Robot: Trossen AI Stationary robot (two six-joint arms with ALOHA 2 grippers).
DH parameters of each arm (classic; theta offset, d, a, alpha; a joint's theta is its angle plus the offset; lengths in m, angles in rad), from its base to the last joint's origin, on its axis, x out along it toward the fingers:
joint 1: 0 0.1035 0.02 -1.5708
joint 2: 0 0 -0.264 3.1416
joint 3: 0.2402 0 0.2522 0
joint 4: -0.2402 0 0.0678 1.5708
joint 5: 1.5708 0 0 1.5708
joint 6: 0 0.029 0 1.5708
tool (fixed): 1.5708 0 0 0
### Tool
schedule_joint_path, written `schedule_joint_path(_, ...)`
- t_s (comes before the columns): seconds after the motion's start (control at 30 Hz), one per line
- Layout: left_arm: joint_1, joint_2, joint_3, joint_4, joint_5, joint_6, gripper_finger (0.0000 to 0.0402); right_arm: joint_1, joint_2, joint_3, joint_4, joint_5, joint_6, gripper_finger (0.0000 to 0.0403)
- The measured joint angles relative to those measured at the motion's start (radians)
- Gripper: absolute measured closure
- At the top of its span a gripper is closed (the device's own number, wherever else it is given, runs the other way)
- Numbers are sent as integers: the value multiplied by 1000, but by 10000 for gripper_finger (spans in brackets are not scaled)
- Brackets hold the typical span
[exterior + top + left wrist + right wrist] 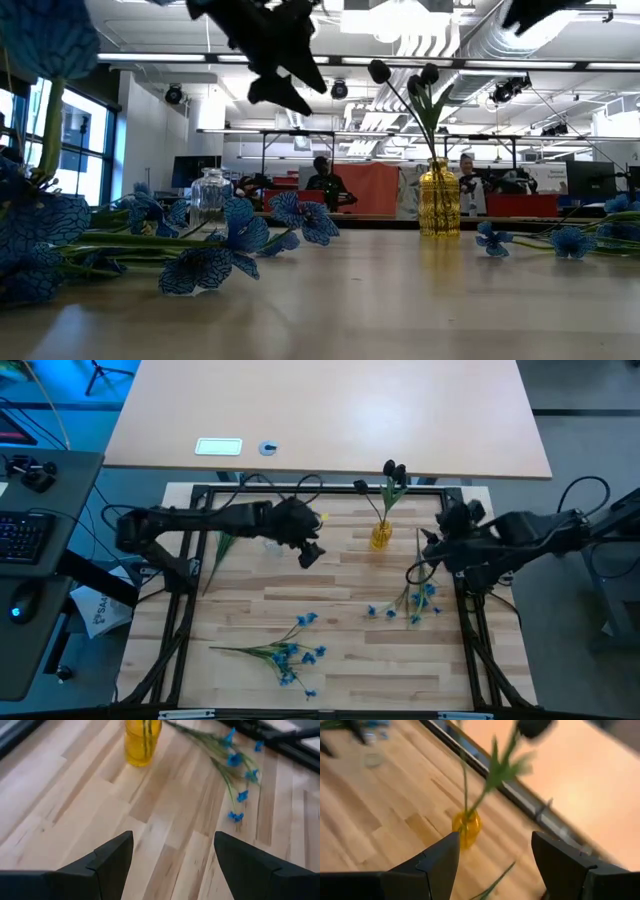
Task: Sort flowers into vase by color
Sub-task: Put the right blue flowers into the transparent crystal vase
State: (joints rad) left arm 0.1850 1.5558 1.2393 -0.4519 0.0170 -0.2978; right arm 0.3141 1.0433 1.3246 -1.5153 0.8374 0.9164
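Bright overhead lighting, blurred wrist views

Yellow vase [466, 827] stands on wooden bench [380, 810]. Green stems [485, 785] rise from vase, dark bud [534, 727] on top. Right tool [490, 865] open, near vase, empty.

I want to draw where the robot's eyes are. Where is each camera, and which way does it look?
High view: above the table, looking straight down on both arms, left gripper and right gripper.
Low view: at tabletop height, looking across blue flowers into the room; arms hang from above.
Left wrist view: on the left arm, looking past its open fingers.
Right wrist view: on the right arm, past its open fingers.
All four show the yellow vase.
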Motion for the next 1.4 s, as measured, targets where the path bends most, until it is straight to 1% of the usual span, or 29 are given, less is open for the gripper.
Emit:
schedule_joint_path(0.13, -20, -68, -20, 4, -49, -13, 135, -1, -78, -183, 93, -51, 168, 160)
schedule_joint_path(0.2, -22, -99, -21, 2, -57, -7, 135, -13, -113, -251, 112, -100, 265, 160)
schedule_joint_path(0.33, -11, -155, -20, 5, -94, -6, 135, -82, -182, -376, 102, -280, 494, 160)
schedule_joint_path(0.43, 4, -183, -20, 7, -131, -6, 135, -150, -228, -483, 114, -429, 601, 160)
schedule_joint_path(0.53, 24, -198, -20, 11, -145, -6, 135, -226, -255, -588, 193, -512, 654, 160)
schedule_joint_path(0.57, 33, -199, -20, 10, -145, -6, 135, -256, -252, -598, 216, -528, 638, 160)
schedule_joint_path(0.67, 57, -199, -20, 12, -145, -6, 135, -347, -203, -564, 223, -530, 591, 160)
schedule_joint_path(0.73, 71, -199, -20, 18, -146, -6, 135, -418, -172, -556, 270, -510, 516, 160)
schedule_joint_path(0.8, 80, -199, -20, 40, -138, -9, 135, -491, -126, -554, 314, -529, 443, 160)
schedule_joint_path(0.87, 84, -200, -20, 70, -106, -12, 135, -557, -75, -555, 354, -558, 366, 160)
schedule_joint_path(1.0, 80, -217, -20, 117, -10, 1, 135, -665, 38, -555, 397, -558, 205, 160)
schedule_joint_path(1.1, 73, -234, -20, 99, 48, 22, 135, -749, 106, -555, 400, -565, 109, 160)
schedule_joint_path(1.27, 67, -275, -21, 33, 68, 55, 135, -857, 182, -555, 483, -703, -70, 160)
schedule_joint_path(1.33, 67, -289, -21, -3, 67, 64, 135, -883, 202, -555, 502, -735, -125, 160)
schedule_joint_path(1.4, 67, -304, -21, -29, 67, 75, 135, -893, 218, -555, 511, -745, -166, 160)
